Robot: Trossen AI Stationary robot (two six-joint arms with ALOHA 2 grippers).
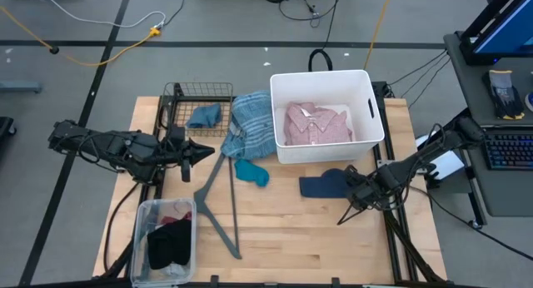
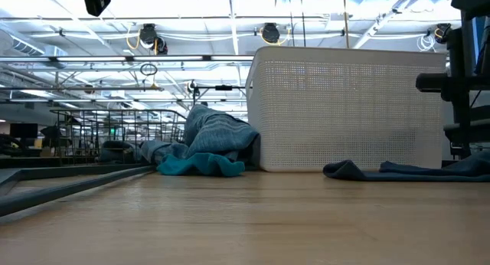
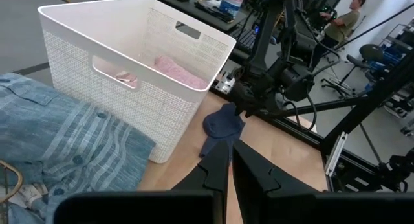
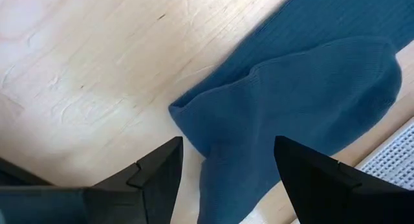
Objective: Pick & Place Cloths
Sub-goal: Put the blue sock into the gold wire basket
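A: Since the job is moving cloths into a container, how does the bench (image 1: 275, 230) sit, biggest things first?

B: The white tub (image 1: 372, 113) stands at the back, set where both arms can reach it, and one pink button shirt (image 1: 316, 124) already lies inside. One blue-plaid shirt (image 1: 250, 126) is slumped against the tub's left wall, probably waiting its turn. One grey V-shaped hanger bar (image 1: 218, 206) lies flat in front of it. One wire basket (image 1: 179, 95) at the back left holds a grey-blue piece (image 1: 204, 116), and one clear bin (image 1: 143, 221) at the front left holds dark and maroon pieces I cannot count.

A: And the smaller cloths?

B: One navy piece (image 4: 310, 88) lies flat just in front of the tub; one teal piece (image 1: 252, 172) sits beside the plaid shirt.

A: The arms?

B: Two. The right end effector (image 4: 226, 162) hangs low over the navy piece with its fingers spread wide on either side of a fold, so I judge it is lining up a pinch. The left end effector (image 3: 228, 166) waits by the basket, fingers nearly together and holding nothing.
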